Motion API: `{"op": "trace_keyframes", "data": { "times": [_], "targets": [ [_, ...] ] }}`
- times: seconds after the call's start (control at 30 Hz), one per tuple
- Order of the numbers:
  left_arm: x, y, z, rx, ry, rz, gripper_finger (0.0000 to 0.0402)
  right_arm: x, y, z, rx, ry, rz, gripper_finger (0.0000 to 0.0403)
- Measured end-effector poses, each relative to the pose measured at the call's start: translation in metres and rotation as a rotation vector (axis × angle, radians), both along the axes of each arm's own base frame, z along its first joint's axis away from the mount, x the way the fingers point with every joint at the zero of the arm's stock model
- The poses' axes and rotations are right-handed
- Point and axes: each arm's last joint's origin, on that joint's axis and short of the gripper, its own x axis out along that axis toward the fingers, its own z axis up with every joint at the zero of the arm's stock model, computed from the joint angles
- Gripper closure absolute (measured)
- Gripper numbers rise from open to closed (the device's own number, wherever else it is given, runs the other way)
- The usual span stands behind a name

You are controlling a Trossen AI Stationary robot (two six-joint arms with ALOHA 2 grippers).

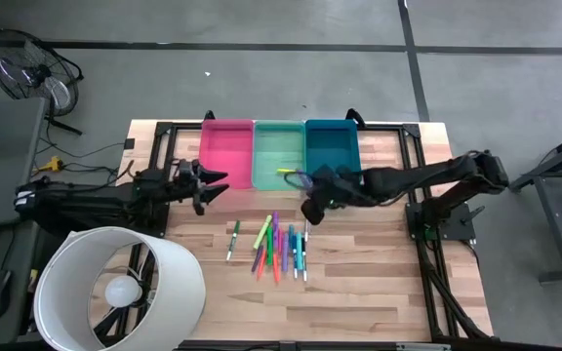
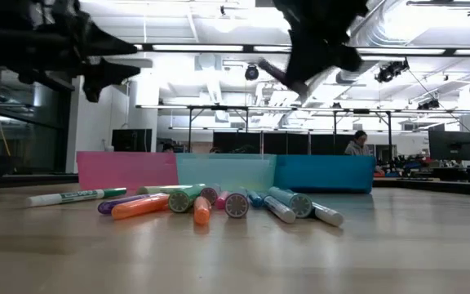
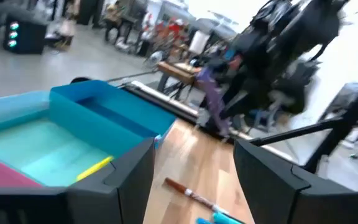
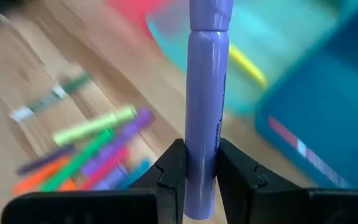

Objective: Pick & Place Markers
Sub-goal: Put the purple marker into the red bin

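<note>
Nearest the low camera lay bare pale wood-plank worktop [image 1: 359, 292]. Beyond it, a loose cluster of markers [image 2: 219, 202] in green, purple, orange, pink, blue and white rested mid-worktop, with a white-and-green marker [image 2: 76, 196] lying apart on the left arm's side. Behind them stood three bins side by side, touching: a pink bin [image 1: 226, 156], a green bin [image 1: 279, 148] holding one yellow marker [image 1: 286, 172], and a blue bin [image 1: 332, 146]. The right end effector [image 4: 196, 169], raised over the worktop near the blue bin's front, was closed on an upright purple marker [image 4: 205, 112]. The left end effector [image 1: 208, 187], beside the pink bin, stood open and held nothing. Near the left arm were a white lampshade-like drum [image 1: 120, 288], raised over the worktop's corner, and a floor fan [image 1: 27, 66]. The far room showed ceiling strip lights, desks with monitors, and a person [image 2: 357, 144] seated there.
</note>
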Motion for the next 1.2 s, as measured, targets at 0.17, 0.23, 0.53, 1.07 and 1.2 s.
{"op": "trace_keyframes", "data": {
  "times": [0.17, 0.23, 0.53, 1.07, 1.2],
  "targets": [
    [0.029, 0.003, 0.028, 0.023, 0.030, -0.019, 0.0186, 0.001, -0.012, 0.025, -0.093, -0.128, 0.160, 0.0344],
    [0.045, 0.005, 0.040, 0.039, 0.050, -0.036, 0.0186, 0.002, -0.017, 0.031, -0.120, -0.158, 0.212, 0.0344],
    [0.104, 0.011, 0.083, 0.104, 0.053, -0.081, 0.0186, 0.005, -0.030, 0.036, -0.194, -0.182, 0.325, 0.0344],
    [0.154, 0.017, 0.100, 0.105, 0.016, -0.089, 0.0186, 0.002, -0.047, 0.056, -0.236, -0.330, 0.474, 0.0344],
    [0.167, 0.019, 0.110, 0.111, -0.018, -0.091, 0.0186, 0.002, -0.050, 0.057, -0.237, -0.339, 0.487, 0.0344]
  ]
}}
